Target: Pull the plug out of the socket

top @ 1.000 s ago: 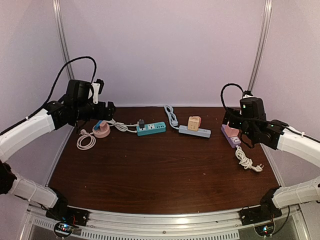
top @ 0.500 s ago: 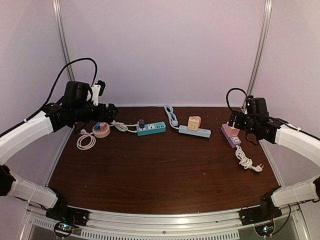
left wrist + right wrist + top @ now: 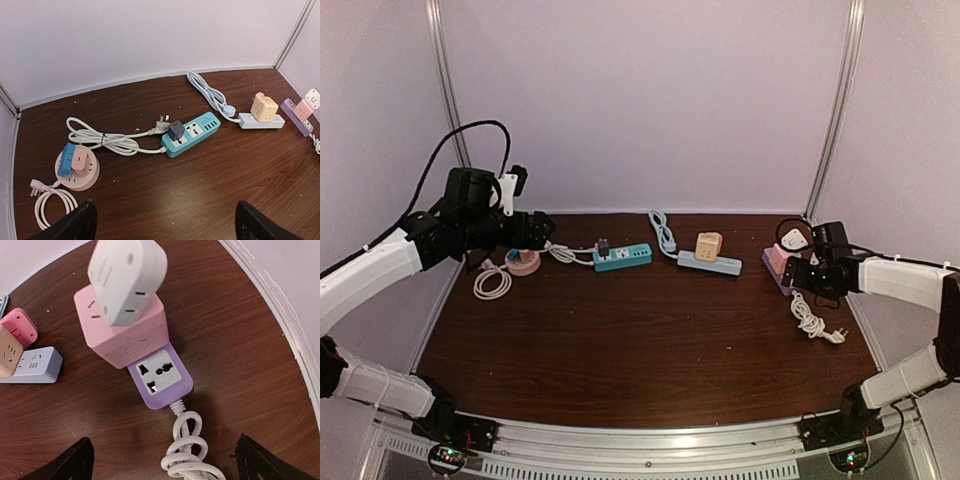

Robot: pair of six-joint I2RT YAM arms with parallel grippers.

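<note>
Right gripper (image 3: 165, 464) drops to glossy purple strip (image 3: 161, 376), boxy pink plug (image 3: 125, 337) seated; it and left gripper (image 3: 165, 226) gape wide, empty.

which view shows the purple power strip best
Right wrist view: the purple power strip sits close, central and sharp, with the pink cube adapter plugged into it. The top view shows it small, at the far right; the left wrist view shows it tiny at the right edge.

Bare tabletop (image 3: 85, 410) separates the purple strip (image 3: 160, 377) from the grey strip (image 3: 35, 365); a coiled cord (image 3: 185, 450) crowds the purple strip's near end, the wall (image 3: 300, 290) its right.
</note>
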